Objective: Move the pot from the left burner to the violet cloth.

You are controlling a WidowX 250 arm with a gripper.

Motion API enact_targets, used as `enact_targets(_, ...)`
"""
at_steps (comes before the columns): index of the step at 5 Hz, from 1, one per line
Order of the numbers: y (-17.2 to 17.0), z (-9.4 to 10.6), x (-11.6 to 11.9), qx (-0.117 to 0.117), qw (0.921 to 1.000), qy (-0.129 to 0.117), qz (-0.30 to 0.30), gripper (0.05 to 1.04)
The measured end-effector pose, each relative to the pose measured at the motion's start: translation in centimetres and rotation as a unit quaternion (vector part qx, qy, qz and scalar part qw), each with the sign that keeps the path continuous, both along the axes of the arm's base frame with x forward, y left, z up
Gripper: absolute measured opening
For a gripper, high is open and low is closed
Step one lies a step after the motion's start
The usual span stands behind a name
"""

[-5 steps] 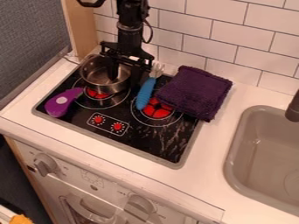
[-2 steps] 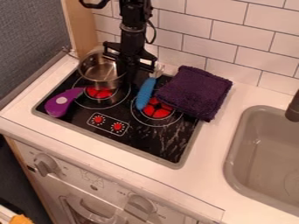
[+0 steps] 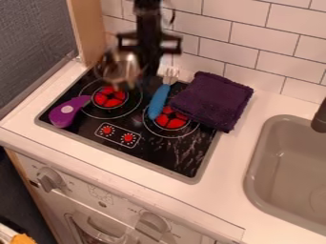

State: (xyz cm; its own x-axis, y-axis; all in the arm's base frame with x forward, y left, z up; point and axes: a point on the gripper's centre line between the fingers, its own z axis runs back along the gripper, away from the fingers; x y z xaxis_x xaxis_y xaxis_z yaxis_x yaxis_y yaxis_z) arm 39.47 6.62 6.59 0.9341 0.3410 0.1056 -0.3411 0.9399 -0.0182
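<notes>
White bench (image 3: 223,193) is seen nearest, with the stove (image 3: 153,155) set into it. Beyond the purple toy (image 3: 65,114), the left burner (image 3: 109,96) is uncovered; farther right, part of the stove is covered by the folded cloth (image 3: 213,100). Above the burner's far side, the pot (image 3: 119,70) is held aloft, its right side grasped by the claw (image 3: 146,69). Being thin metal, it is judged light and stiff, but smooth enough to be let slip or swung if gripped off-centre; it is best taken by the upper wall, near the rim, and kept level. Compared with the earlier frames, the pot has been raised off the burner, and the claw has been shifted up and rightward.
</notes>
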Motion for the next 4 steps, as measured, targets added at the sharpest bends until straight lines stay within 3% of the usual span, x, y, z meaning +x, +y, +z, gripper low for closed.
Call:
enact_targets(1,-3.7,2.7,0.5,0.002,0.9997,-0.018,0.015,0.078)
enact_targets(2,-7.2,3.6,0.9,0.004,0.9998,-0.02,-0.001,0.078)
enact_targets(3,-11.6,3.5,0.3,0.024,0.9992,-0.01,-0.03,0.078)
enact_targets(4,-13.0,2.0,0.1,0.01,0.9993,0.008,-0.035,0.078)
